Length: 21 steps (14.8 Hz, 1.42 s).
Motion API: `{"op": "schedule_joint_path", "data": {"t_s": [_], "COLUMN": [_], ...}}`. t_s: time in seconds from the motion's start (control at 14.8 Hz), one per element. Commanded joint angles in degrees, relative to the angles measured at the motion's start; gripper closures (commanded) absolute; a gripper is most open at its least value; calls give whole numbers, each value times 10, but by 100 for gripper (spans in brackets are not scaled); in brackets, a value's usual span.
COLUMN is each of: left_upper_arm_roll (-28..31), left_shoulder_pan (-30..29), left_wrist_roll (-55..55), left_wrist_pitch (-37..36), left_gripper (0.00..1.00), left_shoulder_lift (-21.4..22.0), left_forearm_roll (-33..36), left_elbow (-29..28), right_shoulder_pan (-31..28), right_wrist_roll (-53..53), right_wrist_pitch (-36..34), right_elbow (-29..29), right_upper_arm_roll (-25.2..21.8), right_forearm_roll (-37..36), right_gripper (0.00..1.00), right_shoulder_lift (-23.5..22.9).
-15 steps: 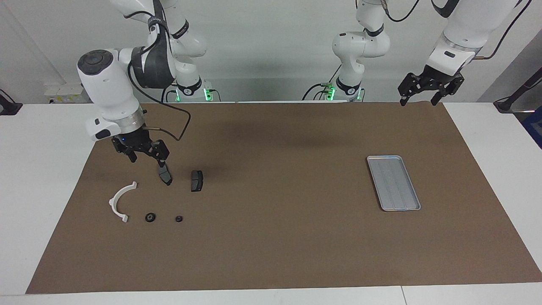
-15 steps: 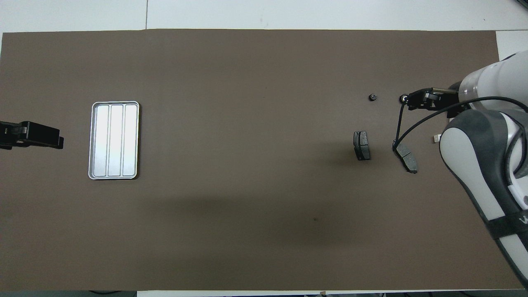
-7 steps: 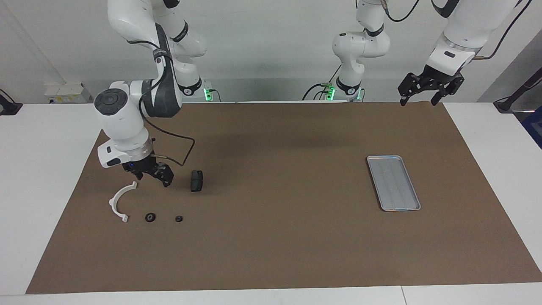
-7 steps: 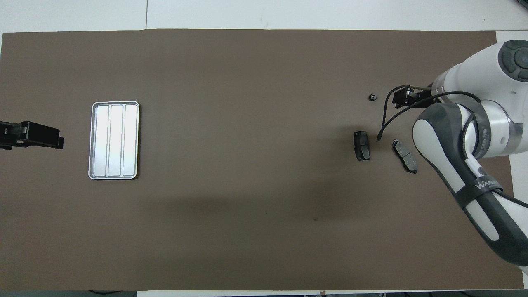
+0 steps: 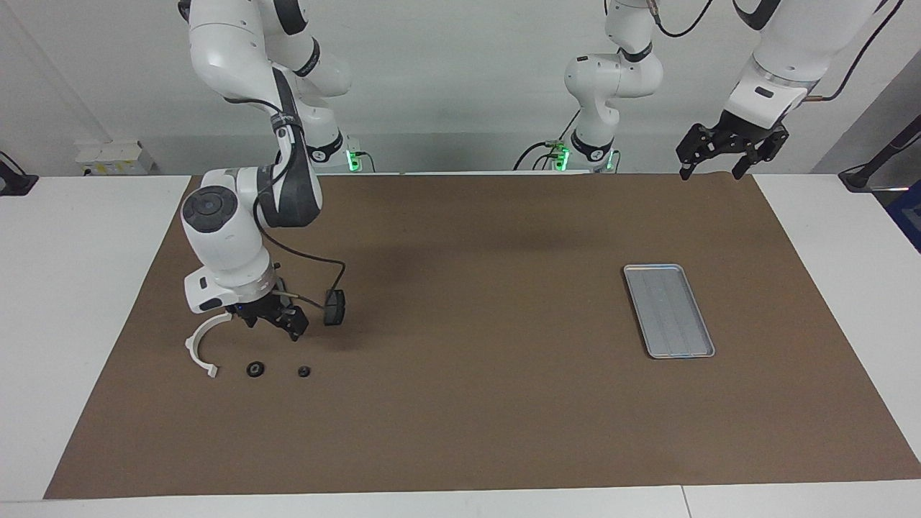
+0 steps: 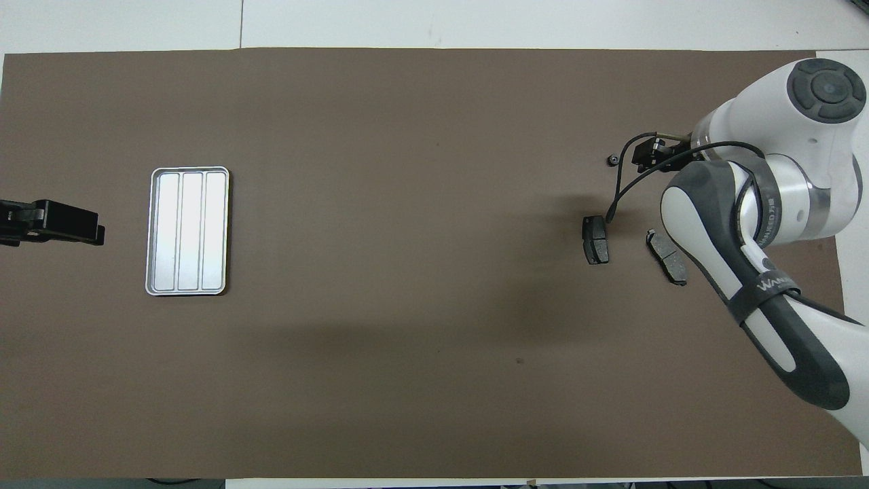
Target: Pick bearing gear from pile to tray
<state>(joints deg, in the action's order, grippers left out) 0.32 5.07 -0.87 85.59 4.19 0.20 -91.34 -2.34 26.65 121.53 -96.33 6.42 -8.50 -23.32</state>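
Note:
The pile lies toward the right arm's end of the table: a white half-ring bracket (image 5: 191, 345), two small black round pieces (image 5: 255, 369) (image 5: 304, 371) and a dark brake pad (image 5: 334, 307). A second brake pad (image 6: 667, 257) shows only in the overhead view. My right gripper (image 5: 275, 324) is open and empty, low over the mat between the bracket and the brake pad, just short of the round pieces. In the overhead view the right gripper (image 6: 643, 155) is beside one round piece (image 6: 612, 160); the arm hides the other and the bracket. The silver tray (image 5: 669, 311) is empty.
My left gripper (image 5: 723, 152) is open and waits high over the mat's edge at the left arm's end, midway between the table's front and back. A brown mat (image 5: 468, 403) covers the table. The tray (image 6: 189, 231) lies well apart from the pile.
My right gripper has come down and moved away from the robots, off the brake pad and toward the round pieces. It now hides that brake pad in the facing view. The left arm has not moved.

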Motion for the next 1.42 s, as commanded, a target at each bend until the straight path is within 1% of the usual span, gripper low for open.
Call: {"op": "schedule_joint_path", "data": {"t_s": [0.0, 0.14, 0.2, 0.34, 0.61, 0.88, 1.15, 1.35], "left_upper_arm_roll": [7, 7, 7, 7, 7, 7, 7, 7], "left_shoulder_pan": [6, 6, 6, 6, 6, 6, 6, 6], "left_wrist_roll": [-1, -1, -1, -1, -1, -1, -1, -1], "left_wrist_pitch": [-6, -6, -6, -6, -6, -6, -6, -6], "left_gripper": [0, 0, 0, 0, 0, 0, 0, 0], "left_shoulder_lift": [4, 4, 4, 4, 4, 4, 4, 4], "left_forearm_roll": [-7, -7, -7, -7, -7, -7, -7, -7], "left_elbow": [-3, -3, -3, -3, -3, -3, -3, -3], "right_shoulder_pan": [8, 9, 10, 22, 23, 21, 22, 23], "right_wrist_roll": [30, 68, 82, 102, 114, 114, 116, 116], "right_wrist_pitch": [0, 0, -9, 2, 10, 15, 21, 30], "right_elbow": [52, 67, 72, 74, 83, 117, 123, 122], "right_upper_arm_roll": [3, 3, 4, 4, 3, 3, 4, 3], "right_forearm_roll": [-19, -19, -17, -20, -22, -23, -15, -19], "right_gripper": [0, 0, 0, 0, 0, 0, 0, 2], "right_shoulder_lift": [-59, -83, -86, -96, -112, -140, -147, -146]}}
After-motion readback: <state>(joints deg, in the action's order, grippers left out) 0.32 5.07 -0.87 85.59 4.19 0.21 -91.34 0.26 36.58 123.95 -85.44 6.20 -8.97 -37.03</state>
